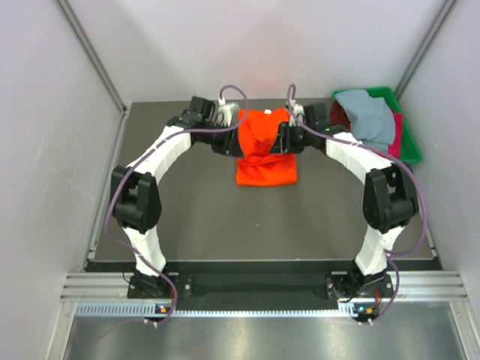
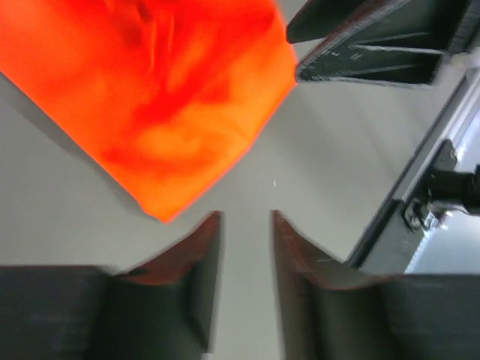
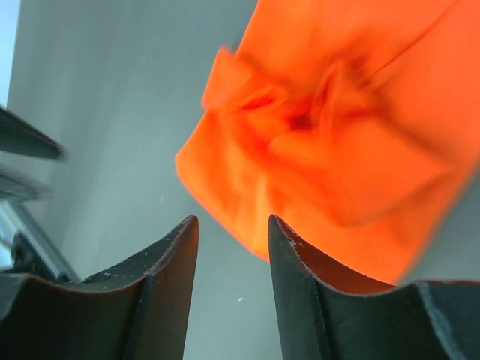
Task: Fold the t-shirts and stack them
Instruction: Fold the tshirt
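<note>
Both arms rise from their bases, bend at dark elbows and reach forward and inward, so that the wrists nearly face each other across the middle. The left arm (image 1: 169,150) angles up to the right, its wrist turned inward, and the left claw (image 1: 234,135) points toward the centre. The right arm (image 1: 349,154) mirrors it, with the right claw (image 1: 289,139) pointing left, near its partner but apart from it. In the left wrist view the two dark fingers (image 2: 187,262) stand parted with a gap between them. In the right wrist view the fingers (image 3: 161,270) are likewise parted, somewhat wider.
</note>
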Available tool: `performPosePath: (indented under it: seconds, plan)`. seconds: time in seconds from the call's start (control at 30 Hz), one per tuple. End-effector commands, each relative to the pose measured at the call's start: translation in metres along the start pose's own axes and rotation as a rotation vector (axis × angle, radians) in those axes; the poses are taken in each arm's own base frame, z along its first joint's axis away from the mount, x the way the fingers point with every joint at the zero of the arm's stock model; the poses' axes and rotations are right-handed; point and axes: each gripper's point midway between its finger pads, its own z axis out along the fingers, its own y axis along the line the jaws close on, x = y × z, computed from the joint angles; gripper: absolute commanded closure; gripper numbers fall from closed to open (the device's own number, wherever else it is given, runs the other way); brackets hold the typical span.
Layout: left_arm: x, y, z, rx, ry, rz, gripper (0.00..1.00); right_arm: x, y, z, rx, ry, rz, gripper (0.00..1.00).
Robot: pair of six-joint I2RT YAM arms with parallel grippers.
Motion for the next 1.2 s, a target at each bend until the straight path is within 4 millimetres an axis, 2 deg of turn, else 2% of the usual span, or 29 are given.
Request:
performPosePath:
  seconds: [0.0, 0.1, 0.13, 0.23, 0.37, 0.4, 0.5, 0.63, 0.97, 1.17]
  plan:
    - [0.047, 0.0, 0.02, 0.084, 0.094, -0.129, 0.67, 0.024, 0.024, 0.016, -0.071, 0.06, -0.001, 0.58]
    - [0.066, 0.008, 0.031, 0.082, 0.123, -0.166, 0.77, 0.037, 0.031, 0.026, -0.085, 0.099, 0.003, 0.59]
    - [0.069, 0.007, 0.035, 0.097, 0.128, -0.179, 0.83, 0.04, 0.031, 0.029, -0.085, 0.111, 0.008, 0.6]
    - [0.074, 0.015, 0.047, 0.105, 0.138, -0.195, 0.9, 0.043, 0.03, 0.031, -0.083, 0.115, 0.01, 0.61]
    - [0.076, 0.027, 0.065, 0.105, 0.166, -0.202, 0.92, 0.051, 0.022, 0.034, -0.063, 0.122, 0.016, 0.61]
    - [0.069, 0.028, 0.066, 0.105, 0.162, -0.194, 0.92, 0.056, 0.021, 0.035, -0.06, 0.13, 0.022, 0.62]
    - [0.068, 0.036, 0.076, 0.104, 0.169, -0.2, 0.92, 0.062, 0.016, 0.039, -0.049, 0.137, 0.027, 0.62]
    - [0.069, 0.044, 0.087, 0.102, 0.176, -0.214, 0.92, 0.066, 0.009, 0.049, -0.032, 0.153, 0.025, 0.62]
    - [0.082, 0.066, 0.106, 0.068, 0.213, -0.234, 0.9, 0.049, -0.01, 0.086, 0.004, 0.137, 0.005, 0.64]
    - [0.088, 0.07, 0.108, 0.047, 0.226, -0.232, 0.89, 0.017, -0.017, 0.098, 0.046, 0.065, -0.029, 0.66]
